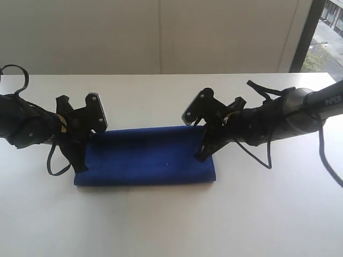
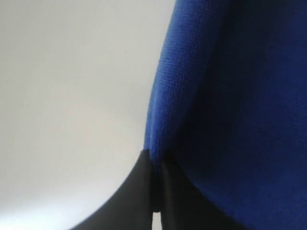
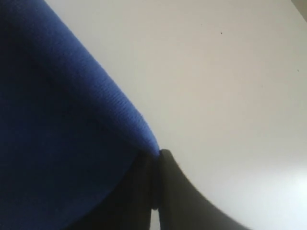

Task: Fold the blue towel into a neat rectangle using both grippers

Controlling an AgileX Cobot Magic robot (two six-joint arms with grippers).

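Blue towel, folded into a long band on a white table; left gripper and right gripper both clamped, apparently pinching opposite ends.

The towel lies on the table about its middle, its length running from 9 o'clock to 3 o'clock. The left gripper meets the towel's 9 o'clock end and the right gripper stands just inside its 3 o'clock end — each with jaws pinched on the cloth's edge. Behind the table, at 12 o'clock, stands a wall — a window at 2 o'clock
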